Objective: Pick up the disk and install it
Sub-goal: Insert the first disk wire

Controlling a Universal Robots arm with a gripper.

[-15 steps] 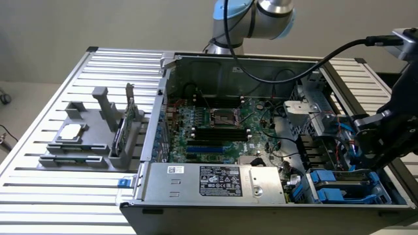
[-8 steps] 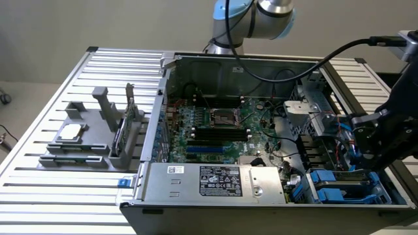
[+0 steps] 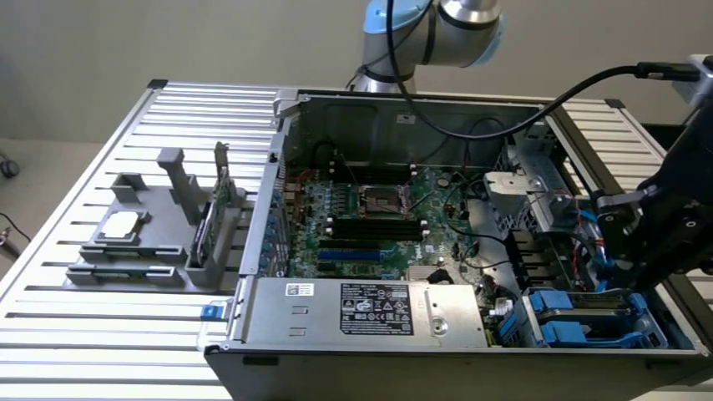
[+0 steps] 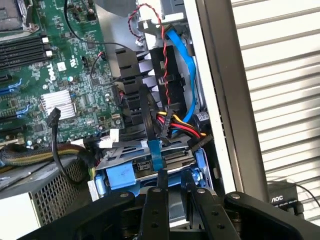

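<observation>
The disk (image 4: 142, 160), a grey metal slab in a blue carrier frame, sits in the drive bay at the case's front corner, below a bundle of coloured cables. My gripper (image 4: 176, 182) comes down onto its near edge, with the two dark fingers (image 4: 159, 200) close together and the blue frame between them. In the exterior view the gripper (image 3: 624, 280) hangs over the bay at the exterior view's right. There the disk (image 3: 585, 302) shows grey between blue carrier tabs.
The open computer case (image 3: 368, 104) lies on a slatted table (image 3: 112, 334), with the motherboard (image 3: 368, 217) in its middle and the power supply (image 3: 368, 309) in front. A grey fixture (image 3: 156, 242) at the exterior view's left holds a square chip and a green card. Cables (image 4: 175, 120) crowd the bay.
</observation>
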